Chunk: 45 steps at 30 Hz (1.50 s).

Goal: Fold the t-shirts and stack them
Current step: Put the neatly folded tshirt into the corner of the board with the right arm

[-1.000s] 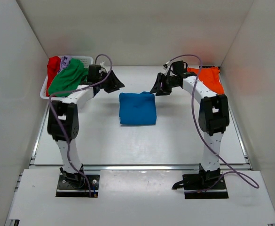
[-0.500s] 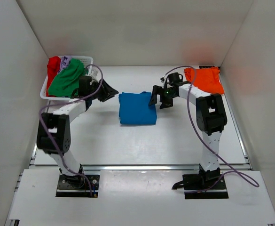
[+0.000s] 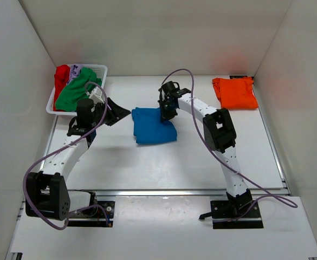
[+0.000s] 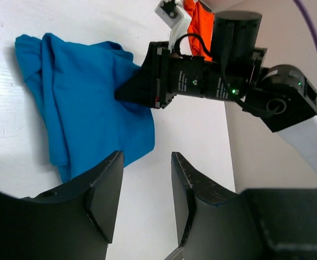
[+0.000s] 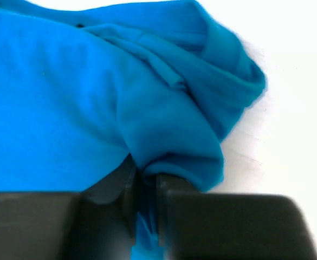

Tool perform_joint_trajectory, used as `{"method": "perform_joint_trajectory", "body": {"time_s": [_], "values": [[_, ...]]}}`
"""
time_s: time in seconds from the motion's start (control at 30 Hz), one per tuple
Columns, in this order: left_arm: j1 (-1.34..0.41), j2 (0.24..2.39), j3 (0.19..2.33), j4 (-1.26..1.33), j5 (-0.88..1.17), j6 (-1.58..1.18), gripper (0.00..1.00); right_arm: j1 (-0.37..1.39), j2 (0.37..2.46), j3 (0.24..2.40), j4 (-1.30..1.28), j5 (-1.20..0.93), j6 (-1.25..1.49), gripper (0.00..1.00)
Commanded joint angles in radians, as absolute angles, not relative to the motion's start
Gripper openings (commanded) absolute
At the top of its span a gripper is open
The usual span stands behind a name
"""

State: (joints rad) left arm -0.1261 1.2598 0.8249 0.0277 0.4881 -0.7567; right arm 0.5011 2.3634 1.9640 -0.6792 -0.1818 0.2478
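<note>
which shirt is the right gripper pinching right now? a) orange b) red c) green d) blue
d: in the right wrist view the right gripper is shut on a fold of the blue shirt, while the orange shirt lies apart near the far right corner.

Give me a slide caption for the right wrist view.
Right gripper pinching a fold of the blue t-shirt on the white table.

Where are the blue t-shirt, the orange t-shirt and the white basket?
blue t-shirt [image 3: 150,130]: top view, middle of the rumpled cloth.
orange t-shirt [image 3: 235,93]: top view, middle of the folded cloth.
white basket [image 3: 97,67]: top view, its far rim near the right corner.
</note>
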Motion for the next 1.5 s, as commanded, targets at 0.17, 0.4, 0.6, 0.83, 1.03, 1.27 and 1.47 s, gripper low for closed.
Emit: {"method": "perform_joint_trajectory", "body": {"time_s": [0.17, 0.4, 0.6, 0.83, 1.03, 1.27, 1.47], "values": [[-0.143, 1.184, 0.778, -0.034, 0.485, -0.756, 0.51, 0.48, 2.335, 1.987, -0.884, -0.002, 0.152, 0.0], [-0.161, 1.178, 0.744, -0.017, 0.48, -0.769, 0.49, 0.33, 2.149, 1.925, -0.786, 0.063, -0.079, 0.0], [-0.175, 1.21, 0.735, 0.012, 0.483, -0.77, 0.48, 0.172, 2.057, 1.913, -0.701, 0.075, -0.202, 0.0], [-0.183, 1.249, 0.715, 0.069, 0.494, -0.785, 0.48, 0.032, 2.169, 2.167, -0.764, 0.011, -0.256, 0.0], [-0.193, 1.273, 0.713, 0.08, 0.486, -0.778, 0.47, -0.09, 2.275, 2.361, -0.775, -0.046, -0.275, 0.0], [-0.195, 1.311, 0.722, 0.06, 0.486, -0.749, 0.47, -0.202, 2.37, 2.411, -0.721, -0.1, -0.255, 0.0], [-0.213, 1.362, 0.73, 0.075, 0.474, -0.741, 0.47, -0.25, 2.434, 2.436, -0.664, -0.103, -0.262, 0.01]]}}
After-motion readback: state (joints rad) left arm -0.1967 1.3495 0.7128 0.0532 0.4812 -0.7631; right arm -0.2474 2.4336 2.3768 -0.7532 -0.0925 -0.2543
